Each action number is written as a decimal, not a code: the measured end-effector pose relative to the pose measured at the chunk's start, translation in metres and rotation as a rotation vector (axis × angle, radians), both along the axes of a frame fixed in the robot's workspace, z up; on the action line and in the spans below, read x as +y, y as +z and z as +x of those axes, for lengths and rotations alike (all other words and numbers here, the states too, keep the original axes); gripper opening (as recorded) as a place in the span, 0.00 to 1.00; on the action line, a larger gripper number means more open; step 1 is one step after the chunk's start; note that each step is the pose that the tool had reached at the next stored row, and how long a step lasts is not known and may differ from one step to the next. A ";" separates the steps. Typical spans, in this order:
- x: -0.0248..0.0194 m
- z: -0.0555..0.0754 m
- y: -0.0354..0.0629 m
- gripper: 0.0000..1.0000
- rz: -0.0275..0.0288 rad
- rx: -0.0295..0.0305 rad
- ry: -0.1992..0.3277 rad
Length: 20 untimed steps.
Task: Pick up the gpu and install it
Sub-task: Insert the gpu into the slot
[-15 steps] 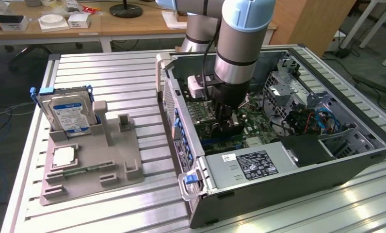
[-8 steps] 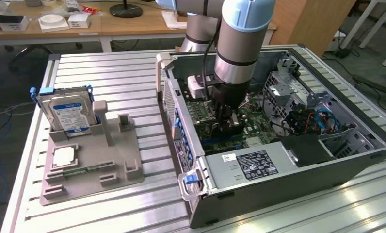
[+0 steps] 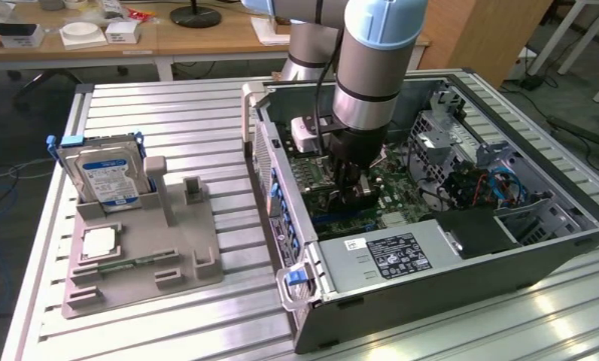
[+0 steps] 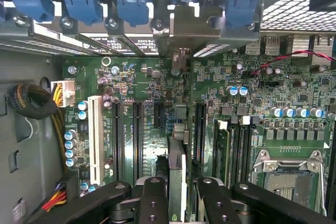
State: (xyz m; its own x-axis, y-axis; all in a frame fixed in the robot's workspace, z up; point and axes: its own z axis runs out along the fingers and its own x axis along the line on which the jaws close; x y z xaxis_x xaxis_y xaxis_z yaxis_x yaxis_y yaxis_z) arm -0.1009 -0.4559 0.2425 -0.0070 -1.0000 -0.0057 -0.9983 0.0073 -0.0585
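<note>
one card in play — the gpu (image 4: pixel 177 174) sits edge-on between the jaws, and the gripper (image 4: pixel 177 203) is closed on its top edge, fingers (image 4: pixel 152 198) either side. it hangs upright over the motherboard (image 4: pixel 152 108), in line with the black expansion slots (image 4: pixel 137 135); i can't tell whether the edge connector is touching a slot or just above it. the far end of the card runs toward the rear slot openings with the blue clips (image 4: pixel 131 3).

handling, my read: stiff, light pcb, but fragile — a pinch on the bare upper edge mid-length looks right, clear of components and the gold contacts. any tilt would likely bind in the slot, so it wants to stay square.

exterior view: the arm (image 3: pixel 375 68) reaches down into the open computer case (image 3: pixel 400 263) lying on the bench (image 3: pixel 159 113). well off to the exterior view's left, the grey holder tray (image 3: pixel 144 256) has the hard drive (image 3: pixel 107 177) standing in it and a small memory stick (image 3: pixel 129 264) lying flat.
</note>
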 end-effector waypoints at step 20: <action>0.0000 0.000 -0.0074 0.26 0.0000 0.0001 0.000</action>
State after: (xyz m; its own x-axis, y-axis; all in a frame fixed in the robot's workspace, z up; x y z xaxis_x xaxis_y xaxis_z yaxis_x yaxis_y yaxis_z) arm -0.1011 -0.4559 0.2351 -0.0069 -1.0000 -0.0057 -0.9983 0.0073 -0.0583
